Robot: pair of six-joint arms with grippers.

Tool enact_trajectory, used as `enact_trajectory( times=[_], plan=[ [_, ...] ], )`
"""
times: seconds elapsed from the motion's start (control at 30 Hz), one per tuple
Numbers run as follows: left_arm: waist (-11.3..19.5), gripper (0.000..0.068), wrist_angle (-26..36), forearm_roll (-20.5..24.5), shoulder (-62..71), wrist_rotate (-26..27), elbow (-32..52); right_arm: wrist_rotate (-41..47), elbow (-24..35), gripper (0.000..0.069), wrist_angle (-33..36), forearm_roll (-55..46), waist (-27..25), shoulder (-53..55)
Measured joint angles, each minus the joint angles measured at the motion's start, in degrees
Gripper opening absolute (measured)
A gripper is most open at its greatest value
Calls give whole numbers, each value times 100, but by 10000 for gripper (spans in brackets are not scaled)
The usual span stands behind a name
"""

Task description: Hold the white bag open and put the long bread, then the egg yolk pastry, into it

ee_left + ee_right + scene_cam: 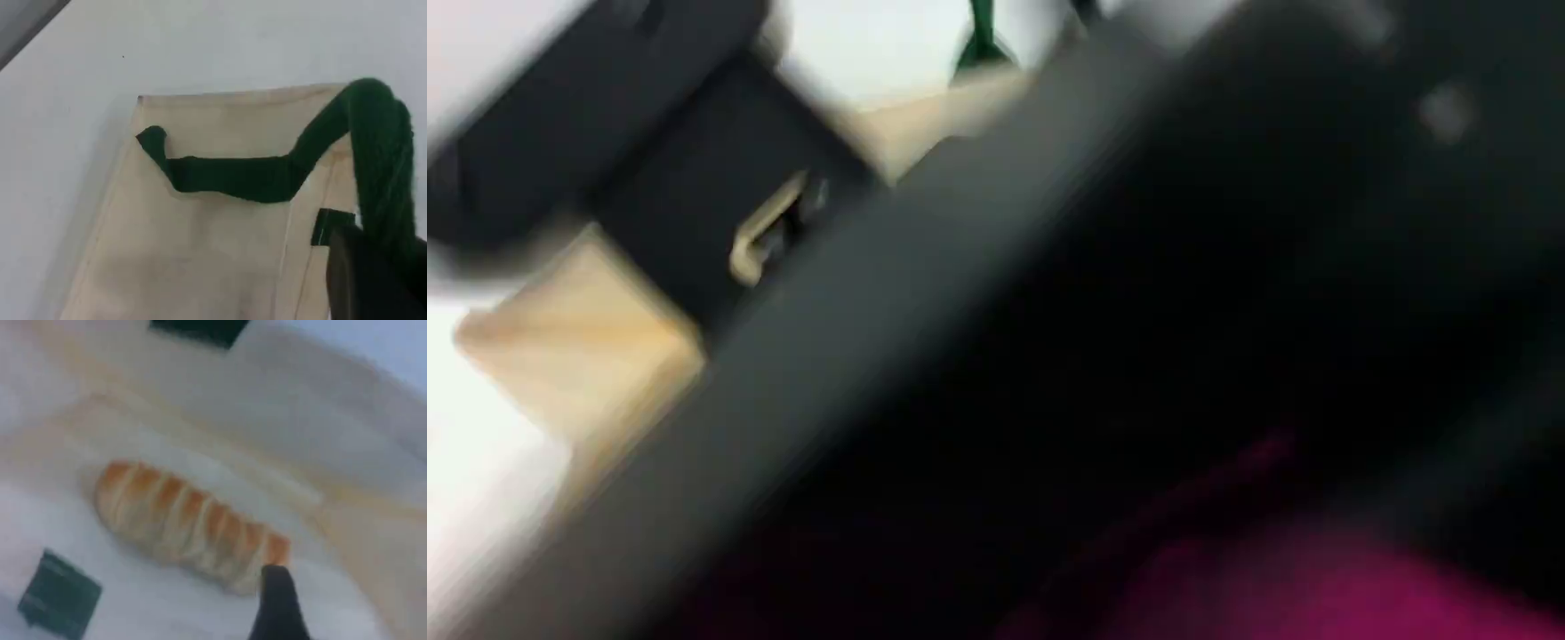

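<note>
Pinches the green strap in the closed left fingers, lifting the white bag open for loading. Spreads the right fingers just beside the long bread, lying inside the bag (one item down, by the look).

No legible text, label, brand, number or sign in any of the three views. Scene view too blurred for any lettering. Green patch at the rim of the white bag smeared as well, with no print to make out.
</note>
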Motion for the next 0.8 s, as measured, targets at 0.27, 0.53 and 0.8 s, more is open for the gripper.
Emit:
enact_trajectory(
  times=[0.27,0.53,0.8],
  plan=[
    [0,85,0,-18,0,0,0,9,-18,444,354,16,-3,-392],
    [0,85,-5,-41,0,0,0,3,-53,444,1786,-87,-236,3],
    [0,85,2,-45,0,0,0,-5,-53,444,2688,-624,-905,678]
  ],
)
